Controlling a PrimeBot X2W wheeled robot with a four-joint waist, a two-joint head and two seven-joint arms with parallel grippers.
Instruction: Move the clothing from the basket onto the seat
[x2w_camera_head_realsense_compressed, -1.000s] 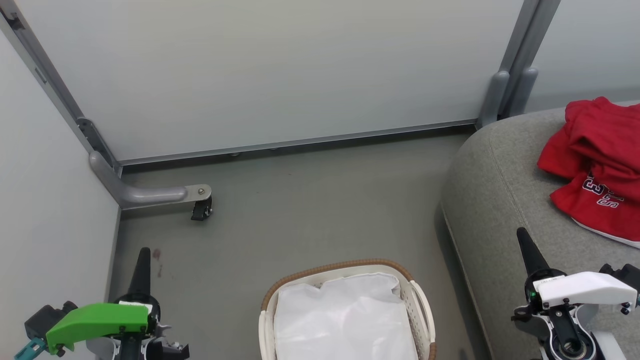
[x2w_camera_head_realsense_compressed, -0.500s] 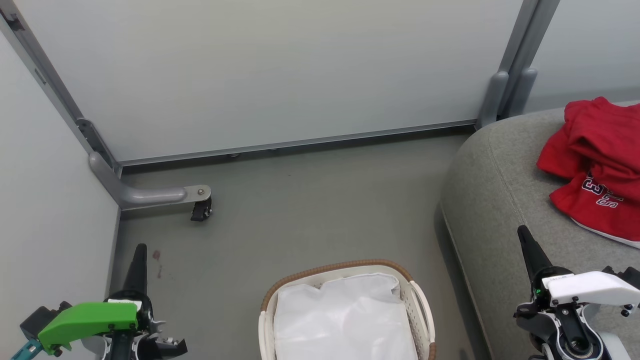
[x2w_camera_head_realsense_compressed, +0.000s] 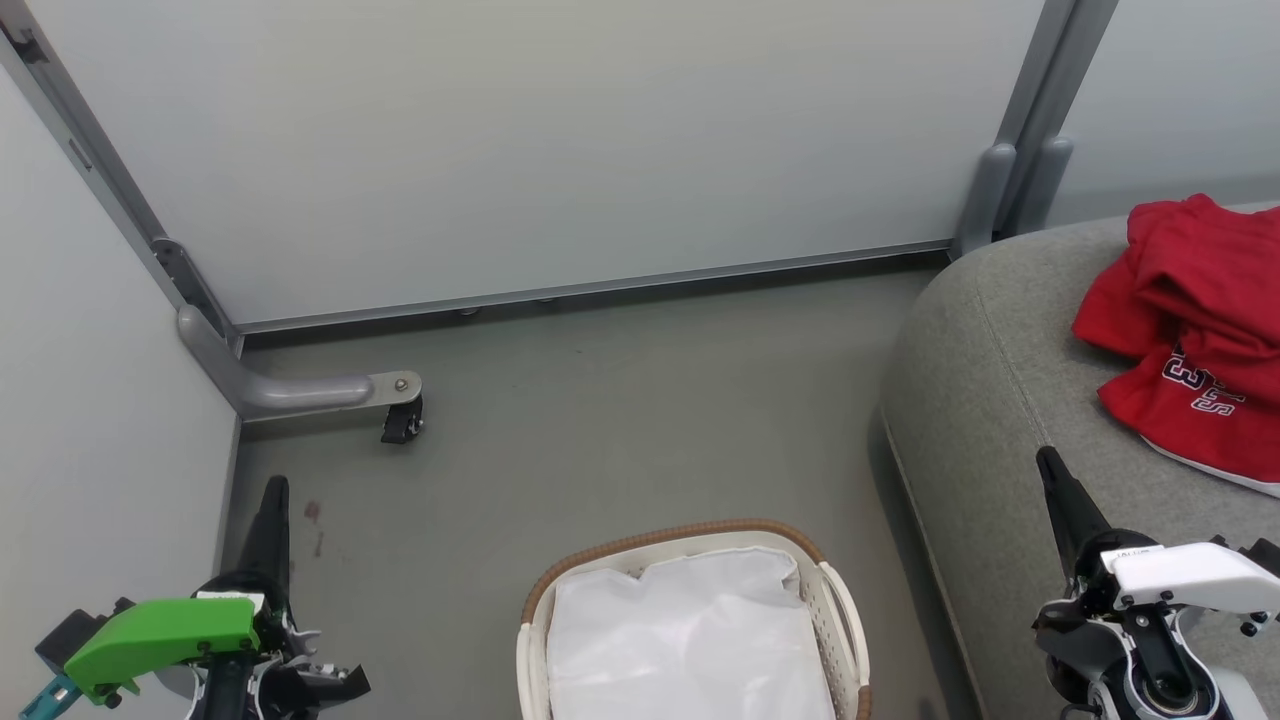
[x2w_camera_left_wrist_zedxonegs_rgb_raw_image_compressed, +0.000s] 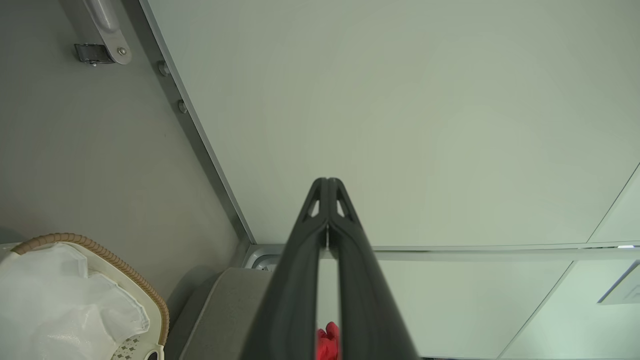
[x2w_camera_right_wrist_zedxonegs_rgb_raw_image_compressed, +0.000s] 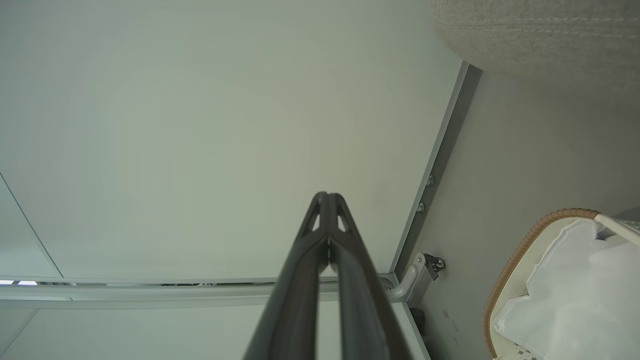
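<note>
The red clothing (x2w_camera_head_realsense_compressed: 1195, 335) lies bunched on the grey seat (x2w_camera_head_realsense_compressed: 990, 390) at the right, white-and-dark lettering showing on the lower garment; a scrap of red clothing (x2w_camera_left_wrist_zedxonegs_rgb_raw_image_compressed: 327, 342) peeks between my left fingers in the left wrist view. The white basket (x2w_camera_head_realsense_compressed: 840, 610) with its brown rim stands on the floor at the bottom centre, holding only the white liner (x2w_camera_head_realsense_compressed: 690, 640). My left gripper (x2w_camera_head_realsense_compressed: 275, 487) is shut and empty at the lower left, apart from the basket. My right gripper (x2w_camera_head_realsense_compressed: 1047, 458) is shut and empty over the seat's front edge.
Pale partition panels (x2w_camera_head_realsense_compressed: 560, 140) close off the back and left. A grey caster foot (x2w_camera_head_realsense_compressed: 400, 415) juts onto the grey floor (x2w_camera_head_realsense_compressed: 620, 420) at the left. A partition post (x2w_camera_head_realsense_compressed: 985, 200) stands by the seat's back corner.
Both grippers have risen slightly, the left one drifting left and the right one right. The clothing and basket lie as before.
</note>
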